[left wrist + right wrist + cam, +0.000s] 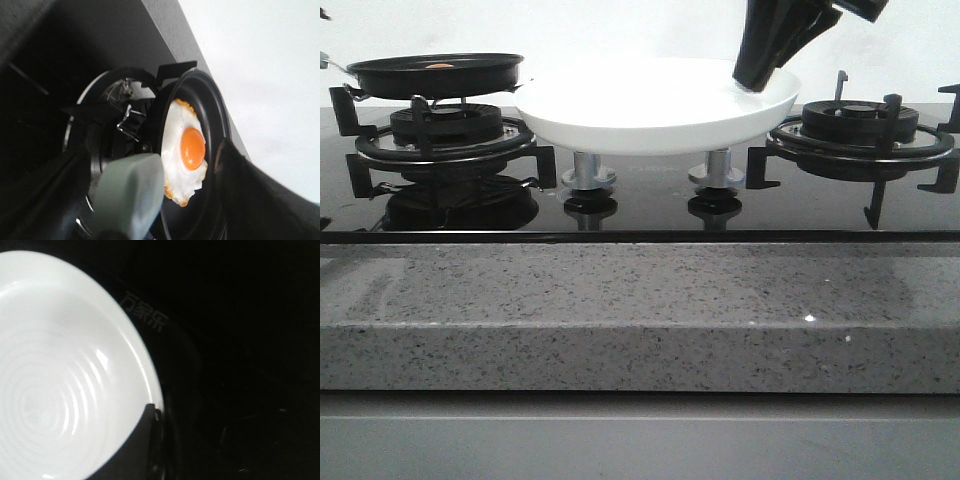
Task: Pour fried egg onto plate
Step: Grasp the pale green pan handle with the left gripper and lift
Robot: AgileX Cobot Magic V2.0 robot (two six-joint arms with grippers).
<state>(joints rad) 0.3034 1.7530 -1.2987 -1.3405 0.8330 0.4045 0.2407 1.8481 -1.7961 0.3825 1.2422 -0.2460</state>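
The fried egg (184, 152), white with an orange yolk, lies in the black frying pan (212, 115). In the front view the pan (435, 75) rests on the left burner, with only the yolk (440, 66) showing. My left gripper (150, 167) is closing on the pan's grey-green handle (127, 195). The white plate (655, 105) is held raised above the stove's middle, its left rim next to the pan. My right gripper (760, 75) is shut on the plate's right rim. In the right wrist view one finger (142, 440) lies over the plate's (60, 380) inside edge.
The left burner grate (445, 135) sits under the pan and the right burner (860, 125) beside the plate. Two stove knobs (588, 180) (715, 175) stand under the plate. A grey speckled counter edge (640, 310) runs along the front.
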